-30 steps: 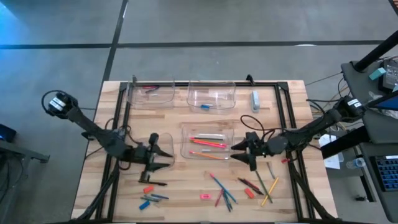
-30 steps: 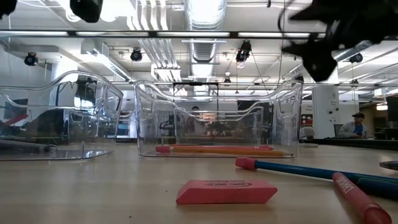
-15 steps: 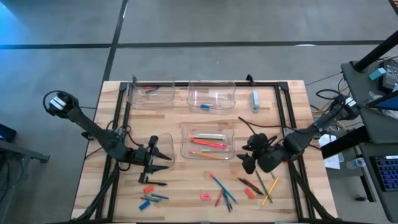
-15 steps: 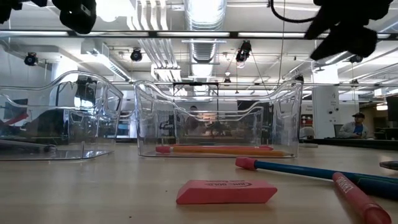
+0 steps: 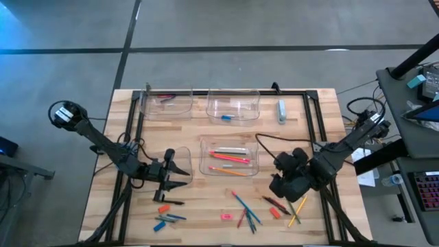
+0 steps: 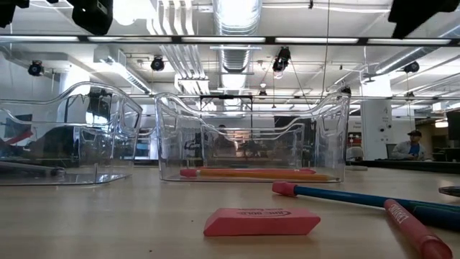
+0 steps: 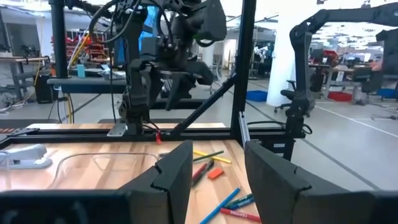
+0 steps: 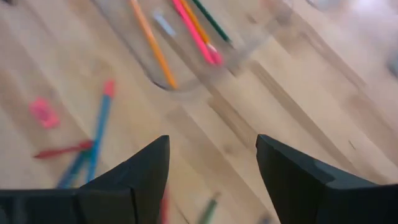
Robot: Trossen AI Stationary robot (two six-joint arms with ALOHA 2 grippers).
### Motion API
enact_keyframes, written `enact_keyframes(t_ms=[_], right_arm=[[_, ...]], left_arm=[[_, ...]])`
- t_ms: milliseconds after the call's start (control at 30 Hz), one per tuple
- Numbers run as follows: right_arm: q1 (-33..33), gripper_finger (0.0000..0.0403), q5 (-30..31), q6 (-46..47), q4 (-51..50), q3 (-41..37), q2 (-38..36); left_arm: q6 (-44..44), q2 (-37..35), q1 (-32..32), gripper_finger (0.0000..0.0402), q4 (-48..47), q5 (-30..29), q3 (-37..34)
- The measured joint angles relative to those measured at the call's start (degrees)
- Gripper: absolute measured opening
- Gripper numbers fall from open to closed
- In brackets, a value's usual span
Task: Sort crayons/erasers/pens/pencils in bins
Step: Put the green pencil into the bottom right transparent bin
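Clear pencil bin (image 5: pixel 229 156): right gripper (image 5: pixel 278 185), fingers spread and empty, has withdrawn from beside it toward loose pencils (image 5: pixel 296 208); left gripper (image 5: pixel 180 175) parked beside, released.

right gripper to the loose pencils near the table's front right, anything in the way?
Nothing visible. The right gripper hangs open above bare wood, and the pencils lie just beside it with only a red eraser nearby.

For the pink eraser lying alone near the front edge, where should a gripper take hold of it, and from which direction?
Grip the pink eraser across its short width, at mid-length, coming straight down. It lies flat on the table, a low block with bare wood on all sides, so fingers fit beside both long faces.
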Motion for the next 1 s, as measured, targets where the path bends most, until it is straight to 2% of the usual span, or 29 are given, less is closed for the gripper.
enact_keyframes(t_ms=[133,233,333,467,600,700,1000], right_arm=[[0.0,0.0228,-5.47,6.41,-8.68,-1.27,1.08],[1.13,0.0228,-9.27,8.86,-8.26,-6.11,0.78],[2.81,0.0228,-12.82,10.94,-1.35,-12.68,-1.17],[5.34,0.0228,-19.03,14.85,14.98,-21.53,-3.76],[8.03,0.0228,-22.72,20.35,24.68,-26.5,-3.54],[9.98,0.0228,-26.61,24.57,25.18,-27.13,-1.37],[16.92,0.0228,-26.52,27.85,25.29,-19.05,8.63]], left_arm=[[-0.48,0.33,0.0,0.0132,0.02,0.01,-0.02],[-0.53,0.33,0.0,0.0132,0.87,0.0,-0.01],[-1.39,0.33,-0.02,0.0132,0.79,0.02,0.07],[-4.6,0.33,-0.04,0.0132,0.43,0.48,-0.02],[-4.92,0.66,-0.05,0.0132,0.45,1.09,-0.02],[-4.96,1.06,-0.07,0.0132,0.54,1.09,-0.02],[-4.96,1.21,-0.02,0.0132,0.87,1.08,-0.02]])
